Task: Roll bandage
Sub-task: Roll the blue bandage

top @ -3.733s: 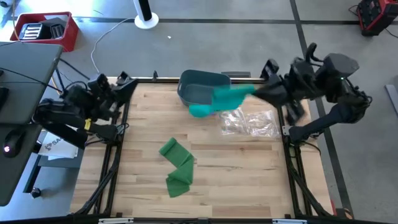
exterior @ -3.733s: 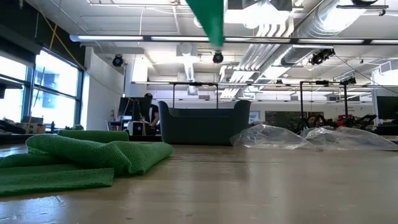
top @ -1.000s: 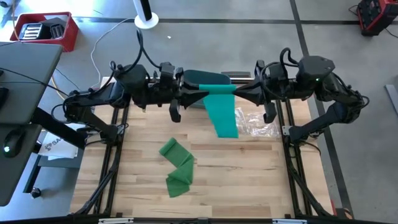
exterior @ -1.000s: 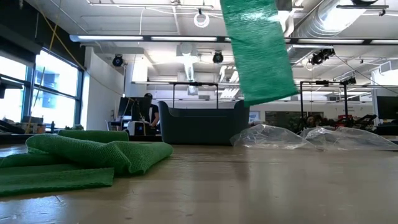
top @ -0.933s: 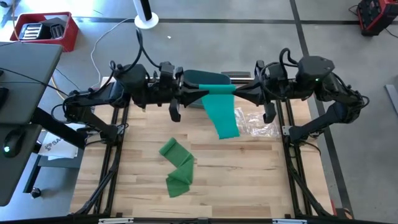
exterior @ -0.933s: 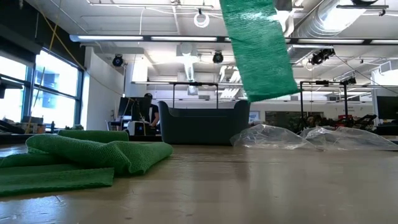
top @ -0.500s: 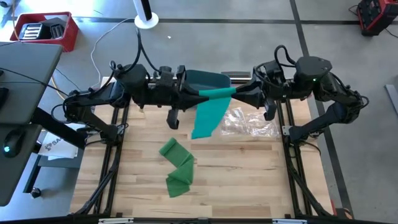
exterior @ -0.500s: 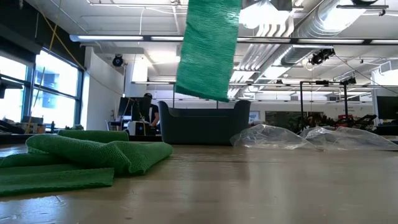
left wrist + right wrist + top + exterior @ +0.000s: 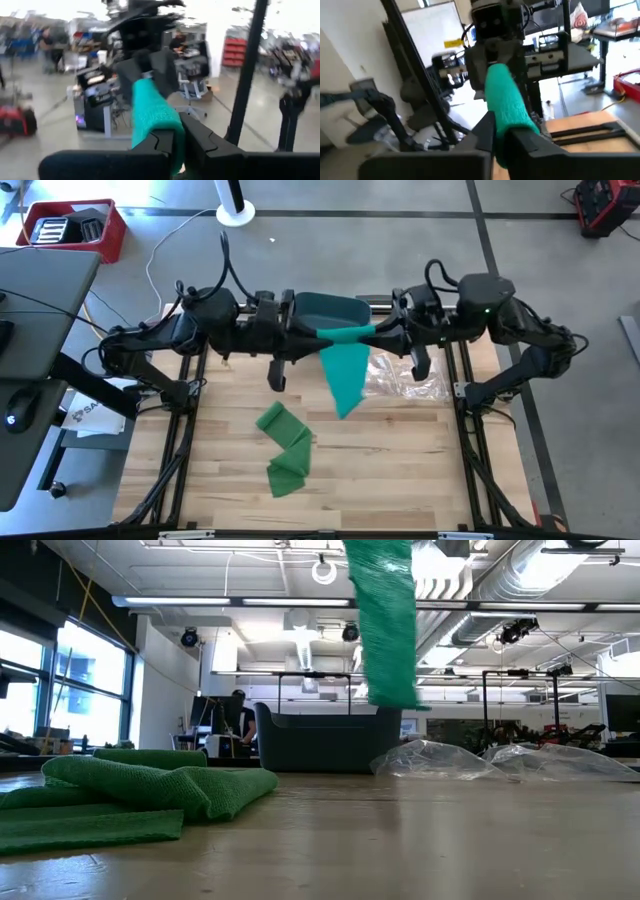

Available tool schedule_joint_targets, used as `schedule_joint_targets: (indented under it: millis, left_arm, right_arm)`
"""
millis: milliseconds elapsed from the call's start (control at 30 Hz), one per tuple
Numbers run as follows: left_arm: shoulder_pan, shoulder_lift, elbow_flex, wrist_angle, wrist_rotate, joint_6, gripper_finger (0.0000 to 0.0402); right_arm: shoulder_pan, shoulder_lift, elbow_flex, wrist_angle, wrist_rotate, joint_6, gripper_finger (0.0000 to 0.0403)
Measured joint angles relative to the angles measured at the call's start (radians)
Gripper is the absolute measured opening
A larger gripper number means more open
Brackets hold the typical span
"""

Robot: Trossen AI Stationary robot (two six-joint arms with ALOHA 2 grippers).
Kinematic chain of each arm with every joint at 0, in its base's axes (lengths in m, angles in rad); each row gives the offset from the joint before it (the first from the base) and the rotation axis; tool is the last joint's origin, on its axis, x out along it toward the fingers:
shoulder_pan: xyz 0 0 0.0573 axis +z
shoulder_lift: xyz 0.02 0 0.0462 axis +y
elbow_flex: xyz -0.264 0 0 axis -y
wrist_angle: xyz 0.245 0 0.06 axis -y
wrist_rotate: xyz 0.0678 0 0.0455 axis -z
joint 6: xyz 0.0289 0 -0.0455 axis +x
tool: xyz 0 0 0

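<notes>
A teal-green bandage [image 9: 344, 365] hangs in the air above the table's twelve o'clock side, its upper edge stretched level from nine o'clock to three o'clock, while the loose tail droops toward six o'clock, twisted and tapering to a point. In the low view it shows as a narrow, crinkled strip [image 9: 385, 620] dangling well clear of the tabletop. A second, darker green bandage [image 9: 284, 448] lies crumpled in loose folds flat on the table, toward seven o'clock of the hanging one.
</notes>
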Motion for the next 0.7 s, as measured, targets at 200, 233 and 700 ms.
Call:
schedule_joint_targets:
  millis: [200,233,700]
  left_arm:
    - [0.028,-0.026,0.0,-0.027,0.015,-0.225,0.0063]
    - [0.032,-0.029,0.0,-0.021,0.021,-0.255,0.0067]
    - [0.07,-0.037,0.0,-0.05,0.072,-0.354,0.0007]
  right_arm:
    - [0.042,0.003,0.0,-0.009,0.069,-0.275,0.0019]
    - [0.051,0.003,0.0,-0.01,0.08,-0.33,0.0019]
    - [0.094,-0.004,-0.001,-0.017,0.233,-0.292,0.0031]
